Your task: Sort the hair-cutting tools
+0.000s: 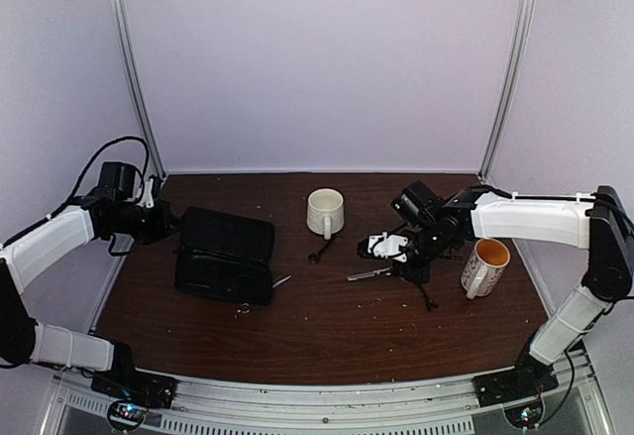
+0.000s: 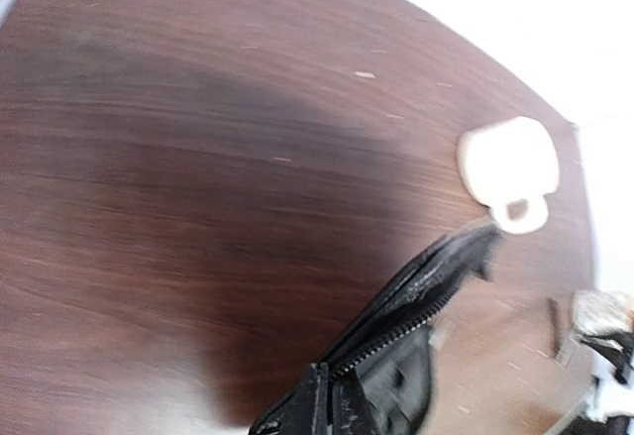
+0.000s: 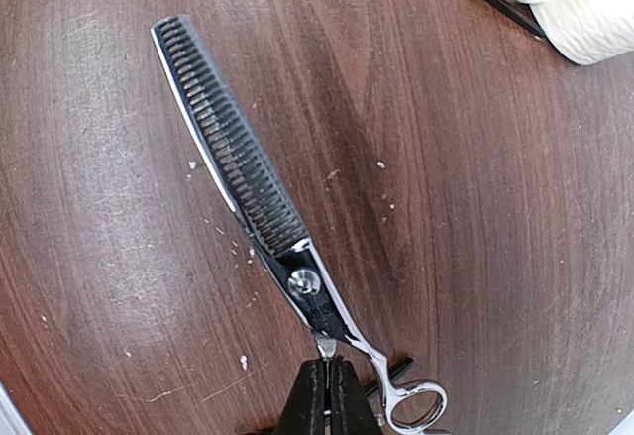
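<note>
1. While the right tool is closed on the thinning scissors, pinching the shank just behind the pivot, the toothed blade points away from it over the dark wooden tabletop.
2. These scissors are in the right half of the tabletop, between the white mug and the yellow-lined mug.
3. A second pair of scissors lies at the near right corner of the black zip case. Its tip pokes out past the case's right side, a finger ring shows at the near edge, and the middle is hidden.
4. A thin black hair clip lies just on the near side of the white mug.
5. The left tool is at the case's far left corner, near the tabletop's left edge. Its jaws are closed, but the blurred wrist view does not show whether they pinch the case.
</note>
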`<state>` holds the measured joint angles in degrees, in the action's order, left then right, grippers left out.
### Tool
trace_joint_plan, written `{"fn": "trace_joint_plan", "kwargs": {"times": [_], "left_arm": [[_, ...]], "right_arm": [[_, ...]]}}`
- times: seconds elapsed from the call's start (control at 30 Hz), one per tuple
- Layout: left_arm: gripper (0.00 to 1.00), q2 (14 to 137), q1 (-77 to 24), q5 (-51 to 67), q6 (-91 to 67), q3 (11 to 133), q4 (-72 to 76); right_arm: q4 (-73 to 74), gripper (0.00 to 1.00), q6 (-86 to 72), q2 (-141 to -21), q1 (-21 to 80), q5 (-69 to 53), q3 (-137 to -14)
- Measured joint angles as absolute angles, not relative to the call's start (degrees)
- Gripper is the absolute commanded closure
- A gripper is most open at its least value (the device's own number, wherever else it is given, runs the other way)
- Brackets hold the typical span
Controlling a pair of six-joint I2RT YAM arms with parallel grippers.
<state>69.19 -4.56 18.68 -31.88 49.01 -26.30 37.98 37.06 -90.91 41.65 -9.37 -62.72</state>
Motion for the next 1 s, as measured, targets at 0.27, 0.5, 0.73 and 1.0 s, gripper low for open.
{"fn": "trace_joint_plan", "kwargs": {"times": [0.27, 0.5, 0.73, 1.0], "left_arm": [[1.00, 61.12, -9.28, 27.79, -38.15, 47.75, -25.34], [1.00, 58.61, -14.15, 29.87, -43.83, 47.86, -20.58], [1.00, 60.82, -19.33, 32.47, -47.09, 45.47, -16.58], [1.00, 70.37, -29.65, 32.60, -53.32, 38.02, -6.04]], "right_arm": [[39.42, 1.00, 35.83, -84.90, 39.00, -11.81, -63.22], [40.03, 1.00, 34.61, -83.15, 38.81, -13.63, -67.77], [40.88, 1.00, 33.91, -81.82, 37.93, -13.98, -67.90], [42.70, 1.00, 34.06, -79.96, 39.22, -12.03, -67.57]]}}
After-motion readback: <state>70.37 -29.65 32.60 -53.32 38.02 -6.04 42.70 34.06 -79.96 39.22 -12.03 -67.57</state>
